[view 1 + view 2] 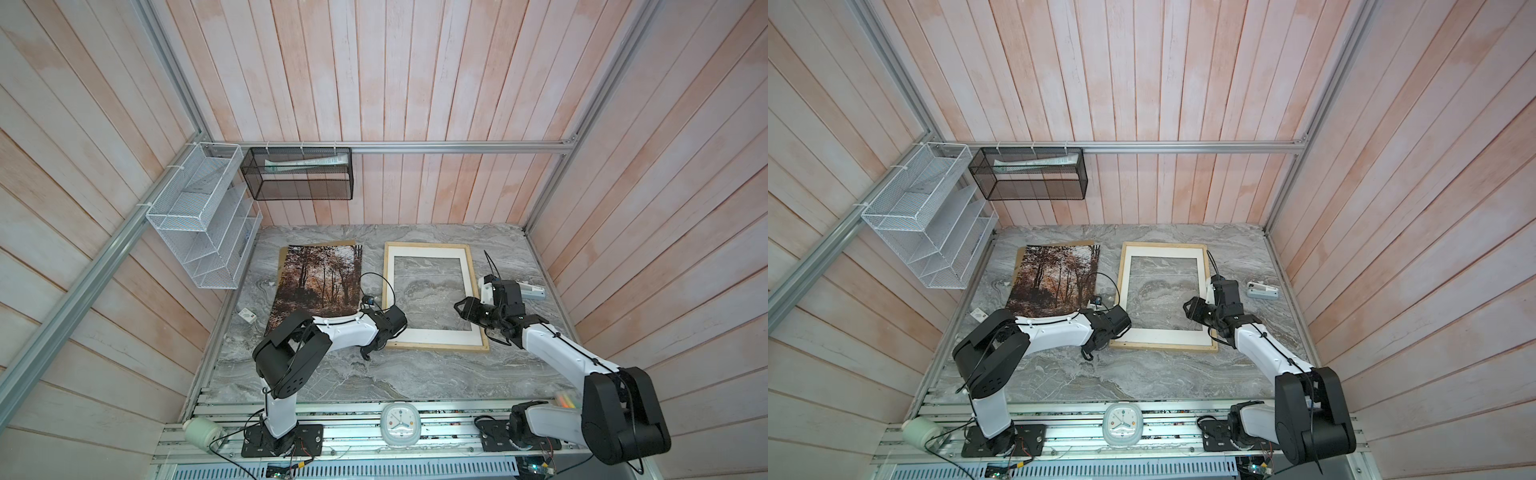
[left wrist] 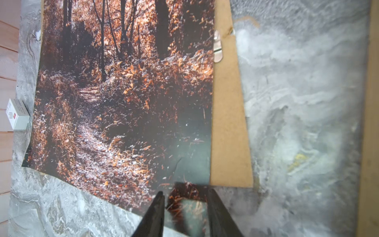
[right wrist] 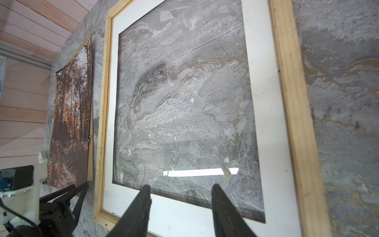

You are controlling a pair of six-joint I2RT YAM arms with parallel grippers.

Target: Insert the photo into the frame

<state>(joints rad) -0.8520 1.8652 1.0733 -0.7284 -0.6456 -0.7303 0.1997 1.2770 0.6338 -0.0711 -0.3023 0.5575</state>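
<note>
The photo [image 1: 318, 282] [image 1: 1054, 278] [image 2: 123, 92] [image 3: 69, 123], an autumn forest print, lies at the left of the table on a brown backing board [image 2: 227, 123]. Right of it lies the pale wood frame [image 1: 436, 346] [image 1: 1163, 347] [image 3: 291, 102] with a white mat [image 1: 432, 334] in it. My left gripper [image 2: 185, 195] [image 3: 82, 186] is at the photo's near right corner. Its jaws stand apart, and the corner curls up between them. In both top views its wrist hides most of the jaws. My right gripper [image 1: 459, 307] [image 1: 1190, 305] [image 3: 180, 190] hovers open over the frame's near right part, with nothing in it.
A small white box [image 1: 248, 316] sits by the photo's near left corner. A white device [image 1: 532, 293] lies right of the frame. A clock [image 1: 401, 422] stands on the front rail. A white wire rack [image 1: 199, 216] and a black mesh basket [image 1: 297, 174] hang at the back left.
</note>
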